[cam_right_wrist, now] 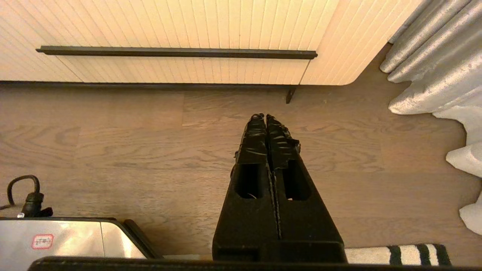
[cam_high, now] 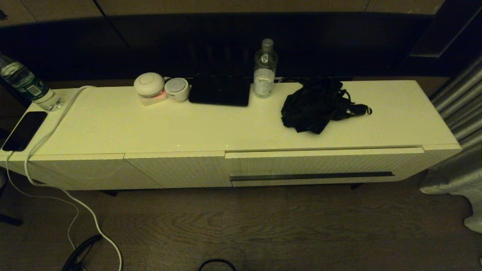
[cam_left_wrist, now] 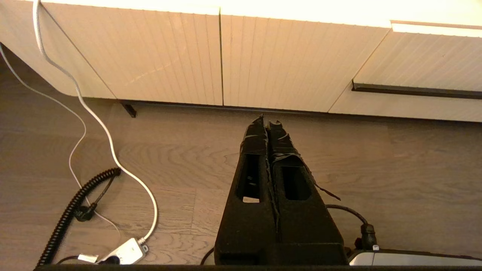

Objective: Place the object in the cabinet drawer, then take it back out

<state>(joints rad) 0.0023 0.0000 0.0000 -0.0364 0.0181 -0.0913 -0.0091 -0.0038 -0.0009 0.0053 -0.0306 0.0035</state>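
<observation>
From my head camera I see the black umbrella (cam_high: pixel 318 105) lying in a loose bunch on top of the low white cabinet (cam_high: pixel 124 128), toward its right end, with its short handle pointing further right. The cabinet drawer (cam_high: pixel 324 165) sits below and in front of the umbrella, slightly open, its dark handle strip (cam_high: pixel 311 176) running along the ribbed front. On the cabinet top just left of the umbrella stands a clear water bottle (cam_high: pixel 265 69), then a flat black device (cam_high: pixel 220 91) and two round white gadgets (cam_high: pixel 160 87). At the cabinet's far left end I have a second bottle (cam_high: pixel 26 84), a dark phone (cam_high: pixel 24 130) and a white cable (cam_high: pixel 56 128) trailing down to the floor. My left gripper (cam_left_wrist: pixel 266 122) hangs low over the wooden floor in front of the cabinet's handle-less panels, fingers pressed together and holding nothing. My right gripper (cam_right_wrist: pixel 262 117) hangs the same way in front of the drawer, below its handle strip, fingers closed flat against each other and empty, with a grey curtain (cam_right_wrist: pixel 433 64) off the cabinet's right end.
</observation>
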